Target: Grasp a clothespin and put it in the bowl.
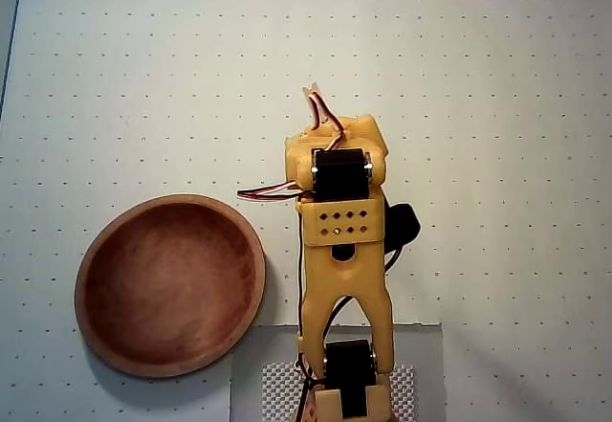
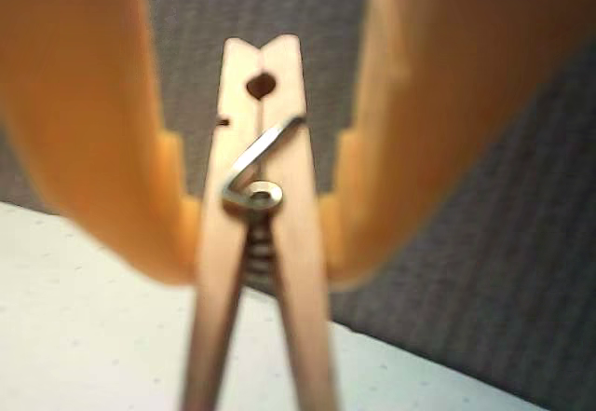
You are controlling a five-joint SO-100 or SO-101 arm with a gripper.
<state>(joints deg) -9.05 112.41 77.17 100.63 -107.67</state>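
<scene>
In the wrist view my gripper (image 2: 261, 243) is shut on the clothespin (image 2: 264, 150), a light-wood pin with a metal spring. The orange fingers (image 2: 112, 150) press its two slats from either side, just below the spring coil. The pin's closed end points away from the camera and its legs run out of the bottom edge. In the overhead view the reddish-brown wooden bowl (image 1: 170, 288) sits empty at the lower left, to the left of my orange arm (image 1: 342, 231). The arm's wrist hides the gripper and the pin there.
A white dotted table top (image 1: 478, 106) fills the overhead view. A grey mat (image 1: 263, 369) lies under the arm's base at the bottom, close to the bowl's right rim. A black cable (image 1: 402, 223) sticks out to the right of the arm.
</scene>
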